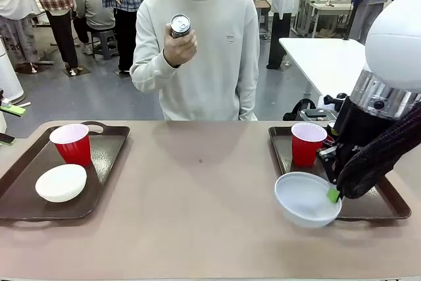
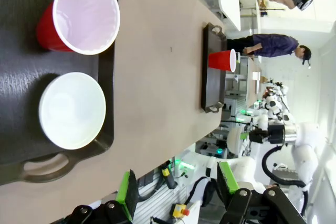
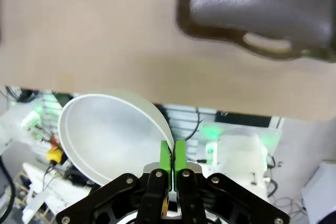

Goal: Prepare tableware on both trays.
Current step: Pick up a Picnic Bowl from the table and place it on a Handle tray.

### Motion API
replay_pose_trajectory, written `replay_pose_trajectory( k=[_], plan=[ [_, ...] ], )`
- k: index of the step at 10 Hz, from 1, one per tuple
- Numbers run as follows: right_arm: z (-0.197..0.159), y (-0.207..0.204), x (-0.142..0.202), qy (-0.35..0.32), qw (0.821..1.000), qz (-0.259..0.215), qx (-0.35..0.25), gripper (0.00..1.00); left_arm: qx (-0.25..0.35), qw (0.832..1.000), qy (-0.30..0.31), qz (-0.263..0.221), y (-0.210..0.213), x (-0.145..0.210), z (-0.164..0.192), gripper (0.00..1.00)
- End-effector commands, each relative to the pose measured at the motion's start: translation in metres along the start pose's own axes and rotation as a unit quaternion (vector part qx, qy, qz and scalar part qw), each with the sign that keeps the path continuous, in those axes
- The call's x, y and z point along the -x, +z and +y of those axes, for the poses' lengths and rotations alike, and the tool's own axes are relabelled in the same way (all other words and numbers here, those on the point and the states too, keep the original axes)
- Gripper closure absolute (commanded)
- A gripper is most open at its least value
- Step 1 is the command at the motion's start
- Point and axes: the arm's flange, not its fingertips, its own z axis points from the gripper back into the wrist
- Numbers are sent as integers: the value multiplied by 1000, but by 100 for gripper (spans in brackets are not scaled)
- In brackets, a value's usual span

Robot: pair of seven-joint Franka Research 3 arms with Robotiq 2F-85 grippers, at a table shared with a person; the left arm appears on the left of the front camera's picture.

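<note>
The pale grey-blue bowl [image 1: 306, 199] is pinched at its rim by the right gripper [image 1: 333, 195], whose green pads are pressed together on the thin wall. It hangs over the near left corner of the right tray [image 1: 388, 207], partly past the tray's edge toward the table [image 1: 197, 195]; I cannot tell whether it touches the tray. In the right wrist view the bowl [image 3: 110, 135] tilts to the left of the closed fingers [image 3: 166, 157].

Two trays lie on the table, one at each end. The right one carries one red cup [image 1: 307, 143], upright near its far left corner. The left tray [image 1: 20, 205] carries a second red cup [image 1: 72, 143], upright at the far side, and one white bowl [image 1: 61, 182] just in front of it, the two close but apart.

The left gripper [image 2: 176, 188] hovers with its jaws spread wide and nothing between them, looking down on that cup [image 2: 81, 15] and white bowl [image 2: 72, 109].

One can [image 1: 179, 25] shows, raised at chest height in the person's hand [image 1: 179, 47] beyond the table.
</note>
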Motion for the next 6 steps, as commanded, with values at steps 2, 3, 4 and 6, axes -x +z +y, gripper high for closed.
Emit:
replay_pose_trajectory(
  k=[2,3,4,6],
  plan=[
    [-59,-34,-55,2,1000,-8,11,100,12,1000,-8,-3,0,0,1,20],
    [-69,-36,-68,20,1000,3,6,100,12,1000,-8,-3,0,0,1,20],
    [-74,-38,-74,33,999,4,-4,100,12,1000,-8,-3,0,0,1,20],
    [-76,-36,-76,-10,999,-18,-26,100,12,1000,-8,-3,0,0,1,20]
  ],
)
